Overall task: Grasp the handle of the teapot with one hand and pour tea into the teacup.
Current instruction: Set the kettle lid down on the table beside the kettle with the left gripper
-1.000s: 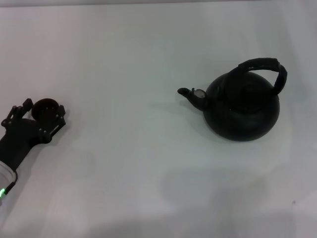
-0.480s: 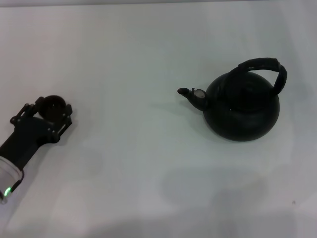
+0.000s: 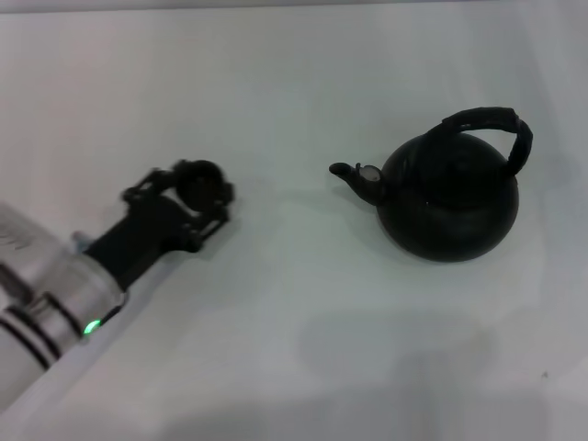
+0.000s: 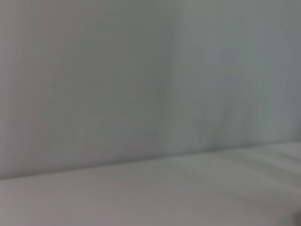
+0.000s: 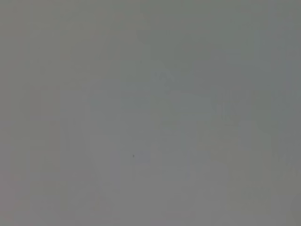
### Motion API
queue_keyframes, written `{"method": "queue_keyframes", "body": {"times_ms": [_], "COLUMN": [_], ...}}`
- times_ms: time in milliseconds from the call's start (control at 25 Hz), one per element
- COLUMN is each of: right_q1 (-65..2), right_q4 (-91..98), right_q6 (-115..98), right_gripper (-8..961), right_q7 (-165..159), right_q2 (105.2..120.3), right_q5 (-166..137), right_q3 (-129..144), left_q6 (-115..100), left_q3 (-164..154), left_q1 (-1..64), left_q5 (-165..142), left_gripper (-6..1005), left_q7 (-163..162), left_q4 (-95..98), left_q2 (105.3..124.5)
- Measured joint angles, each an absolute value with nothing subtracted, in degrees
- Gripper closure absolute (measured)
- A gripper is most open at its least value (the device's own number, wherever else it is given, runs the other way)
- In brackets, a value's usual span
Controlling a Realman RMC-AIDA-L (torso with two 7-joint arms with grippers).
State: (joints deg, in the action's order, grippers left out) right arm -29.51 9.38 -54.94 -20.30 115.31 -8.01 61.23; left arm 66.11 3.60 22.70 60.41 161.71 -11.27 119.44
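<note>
- Left gripper (image 3: 203,188) clenched round tiny, round, dark teacup (image 3: 202,181), well left of teapot (image 3: 450,197).
- Bulbous matte-black pot, segmented arched handle (image 3: 490,124), untouched.

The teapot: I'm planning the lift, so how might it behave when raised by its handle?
The teapot looks large and bulbous, so it is probably heavy for the tool. The handle arches over the top toward one side, so the pot may swing or tilt. The handle's wrapped surface probably gives fair grip.
</note>
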Motion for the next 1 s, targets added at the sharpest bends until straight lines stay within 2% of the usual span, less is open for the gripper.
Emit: {"method": "queue_keyframes", "body": {"times_ms": [280,1000], "right_q1": [-29.51,-29.71], "right_q4": [9.38,9.41], "right_q6": [-54.94,-55.03], "right_gripper": [110,110], "right_q7": [-20.3,-20.51], "right_q2": [115.36,115.49], "right_q5": [-8.09,-8.09], "right_q3": [61.44,61.52], "left_q6": [60.57,59.6], "left_q3": [3.64,3.6], "left_q1": [25.77,25.36], "left_q5": [57.1,55.42], "left_gripper": [303,303], "left_q7": [161.71,161.71], "left_q4": [-13.48,-13.01], "left_q2": [119.57,119.37]}}
